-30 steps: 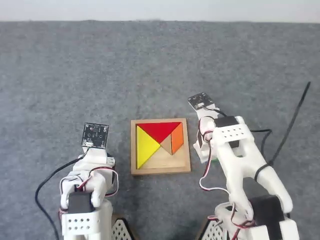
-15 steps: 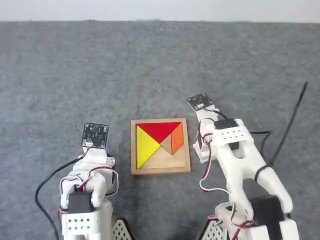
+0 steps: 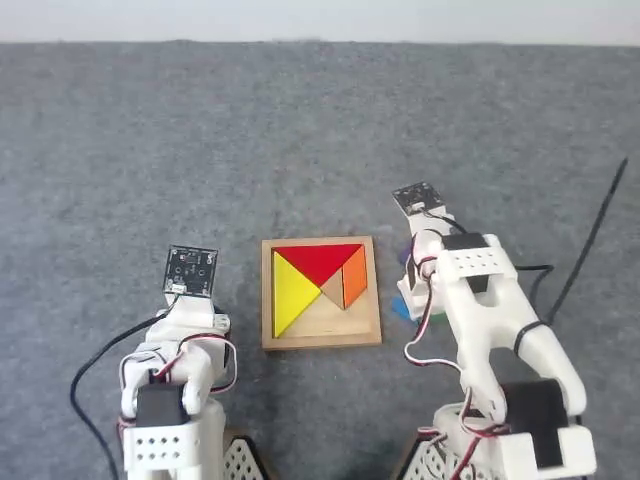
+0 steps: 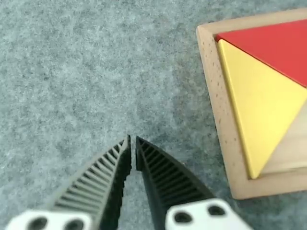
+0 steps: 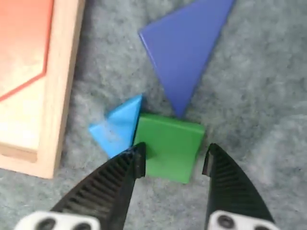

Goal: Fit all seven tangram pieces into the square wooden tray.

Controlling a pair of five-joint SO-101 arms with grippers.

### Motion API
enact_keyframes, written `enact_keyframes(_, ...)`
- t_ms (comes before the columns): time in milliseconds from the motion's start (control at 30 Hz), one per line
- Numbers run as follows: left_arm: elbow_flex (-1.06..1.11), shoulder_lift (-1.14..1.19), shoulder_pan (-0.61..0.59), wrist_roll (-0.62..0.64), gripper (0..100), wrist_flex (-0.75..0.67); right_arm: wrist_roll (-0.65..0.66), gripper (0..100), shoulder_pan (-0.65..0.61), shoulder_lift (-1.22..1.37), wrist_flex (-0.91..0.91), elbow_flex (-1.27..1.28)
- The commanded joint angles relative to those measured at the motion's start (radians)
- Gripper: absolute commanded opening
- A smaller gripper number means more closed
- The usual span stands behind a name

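Shifting away from the tray [image 3: 320, 341], right claw [image 5: 173, 160] straddles green square [image 5: 168, 143].

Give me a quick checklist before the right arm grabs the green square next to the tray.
1. Jaws of the right gripper open: ok.
2. The green square lies between them: ok, one jaw to each side.
3. The green square is free of neighbours: not ok; the light blue triangle touches it, and the dark blue triangle meets its edge with a tip.
4. Bare room in the wooden tray: ok.
5. Path clear of the left gripper: ok, shut over the carpet beside the tray.
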Motion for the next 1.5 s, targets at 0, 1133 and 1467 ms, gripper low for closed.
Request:
enact_keyframes(0,-0.010,-0.015,0.005,-0.002,2,0.003,0.008,22.1,-0.027,0.021,0.002,-0.031)
enact_keyframes(1133,-0.010,-0.015,0.005,-0.002,2,0.003,-0.063,32.3,-0.101,0.024,0.064,0.002)
enact_keyframes(1467,-0.010,-0.015,0.005,-0.002,2,0.003,-0.069,24.4,-0.102,0.024,0.056,0.002)
